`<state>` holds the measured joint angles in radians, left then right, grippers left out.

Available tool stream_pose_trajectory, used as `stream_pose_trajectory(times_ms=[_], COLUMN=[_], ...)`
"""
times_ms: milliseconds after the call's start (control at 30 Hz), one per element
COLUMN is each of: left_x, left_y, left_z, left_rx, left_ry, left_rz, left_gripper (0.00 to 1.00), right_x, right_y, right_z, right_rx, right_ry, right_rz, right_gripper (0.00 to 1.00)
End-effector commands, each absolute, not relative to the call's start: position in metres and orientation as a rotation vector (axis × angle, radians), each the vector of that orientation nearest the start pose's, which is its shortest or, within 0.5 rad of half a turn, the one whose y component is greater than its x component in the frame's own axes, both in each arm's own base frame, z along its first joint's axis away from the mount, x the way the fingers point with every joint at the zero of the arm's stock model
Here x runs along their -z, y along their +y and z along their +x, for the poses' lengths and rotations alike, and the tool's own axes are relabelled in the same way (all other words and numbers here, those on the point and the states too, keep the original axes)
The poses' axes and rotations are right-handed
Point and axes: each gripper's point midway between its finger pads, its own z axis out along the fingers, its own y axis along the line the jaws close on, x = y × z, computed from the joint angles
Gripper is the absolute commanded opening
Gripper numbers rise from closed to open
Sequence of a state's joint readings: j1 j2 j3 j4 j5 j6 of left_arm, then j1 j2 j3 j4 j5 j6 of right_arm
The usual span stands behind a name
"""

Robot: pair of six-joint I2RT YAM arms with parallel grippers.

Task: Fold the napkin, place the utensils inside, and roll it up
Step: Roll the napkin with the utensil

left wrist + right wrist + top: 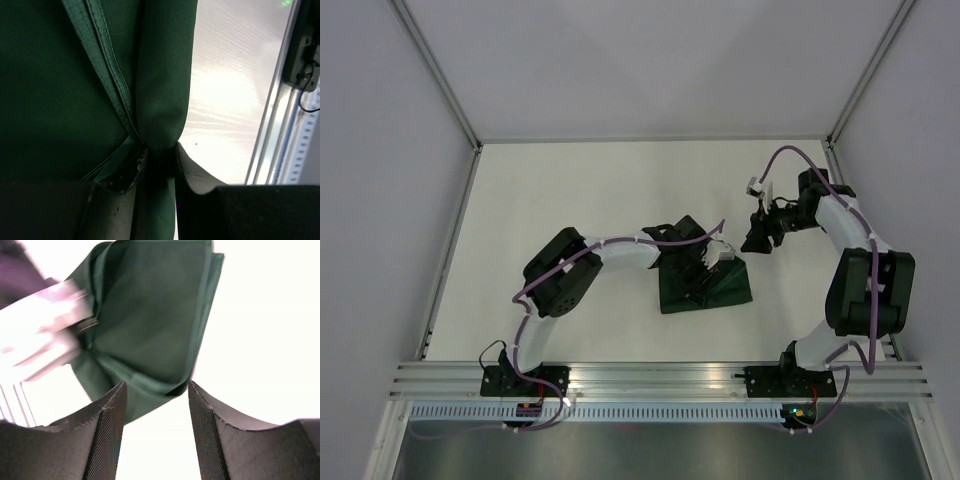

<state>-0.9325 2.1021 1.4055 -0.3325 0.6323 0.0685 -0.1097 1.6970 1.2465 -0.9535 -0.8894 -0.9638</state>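
Pinching napkin (728,288) fold: left gripper (160,167) | right gripper (156,396) parted, empty | white table (580,190), grey walls (640,60)

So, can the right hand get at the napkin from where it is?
Probably yes: the right hand is open and faces the napkin, with nothing between them. The left hand pinches a fold, so aim clear of it.

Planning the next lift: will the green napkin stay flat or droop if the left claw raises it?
Likely droops: the napkin bunches softly where the left claw pinches it. Probably light, its thin layers gaping loosely.
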Motion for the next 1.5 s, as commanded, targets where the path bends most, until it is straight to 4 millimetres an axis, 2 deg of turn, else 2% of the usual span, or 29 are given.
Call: stream_pose_trajectory(times_ms=[0,33,100,167,200,233,300,333,367,400,433,500,533,600,800,933,1067,1200,1367,1467], left_x=[-0.004,-0.001,0.000,0.003,0.004,0.003,0.007,0.004,0.006,0.010,0.009,0.013,0.013,0.018,0.022,0.024,0.023,0.024,0.020,0.021], left_y=[-0.408,-0.409,-0.408,-0.407,-0.408,-0.410,-0.408,-0.411,-0.409,-0.408,-0.409,-0.407,-0.406,-0.405,-0.405,-0.404,-0.406,-0.406,-0.407,-0.406], left_z=[0.171,0.171,0.172,0.174,0.175,0.177,0.176,0.177,0.179,0.179,0.178,0.178,0.179,0.179,0.178,0.178,0.180,0.179,0.182,0.184], left_rx=[1.184,1.193,1.215,1.245,1.257,1.273,1.307,1.332,1.335,1.336,1.361,1.382,1.391,1.400,1.432,1.442,1.460,1.460,1.451,1.412], left_ry=[2.550,2.573,2.602,2.642,2.648,2.649,2.691,2.684,2.700,2.718,2.719,2.746,2.754,2.772,2.796,2.807,2.799,2.801,2.783,2.778], left_rz=[1.417,1.411,1.393,1.371,1.366,1.359,1.337,1.335,1.323,1.315,1.312,1.292,1.283,1.273,1.251,1.243,1.239,1.241,1.243,1.234], left_gripper=[0.02,0.02,0.02,0.02,0.02,0.02,0.02,0.02,0.02,0.02,0.02,0.02,0.02,0.02,0.02,0.02,0.02,0.03,0.18,0.26], right_x=[-0.125,-0.123,-0.122,-0.121,-0.114,-0.119,-0.115,-0.109,-0.105,-0.093,-0.095,-0.076,-0.079,-0.067,-0.056,-0.050,-0.037,-0.028,-0.018,-0.012], right_y=[0.086,0.087,0.086,0.089,0.090,0.092,0.098,0.100,0.107,0.112,0.117,0.128,0.133,0.142,0.160,0.172,0.176,0.178,0.179,0.179], right_z=[0.308,0.293,0.286,0.269,0.259,0.255,0.247,0.239,0.240,0.231,0.236,0.224,0.229,0.220,0.220,0.210,0.200,0.196,0.193,0.191], right_rx=[-0.802,-0.778,-0.718,-0.689,-0.690,-0.663,-0.638,-0.631,-0.592,-0.596,-0.549,-0.515,-0.473,-0.442,-0.321,-0.329,-0.347,-0.350,-0.377,-0.393], right_ry=[1.998,1.988,1.936,1.891,1.883,1.854,1.838,1.842,1.821,1.832,1.802,1.803,1.767,1.749,1.666,1.635,1.650,1.660,1.694,1.722], right_rz=[-1.189,-1.203,-1.236,-1.273,-1.295,-1.314,-1.364,-1.374,-1.417,-1.441,-1.440,-1.513,-1.509,-1.565,-1.622,-1.678,-1.729,-1.754,-1.764,-1.775], right_gripper=[0.58,0.58,0.59,0.60,0.60,0.61,0.63,0.64,0.65,0.65,0.65,0.65,0.66,0.66,0.70,0.70,0.70,0.66,0.53,0.40])
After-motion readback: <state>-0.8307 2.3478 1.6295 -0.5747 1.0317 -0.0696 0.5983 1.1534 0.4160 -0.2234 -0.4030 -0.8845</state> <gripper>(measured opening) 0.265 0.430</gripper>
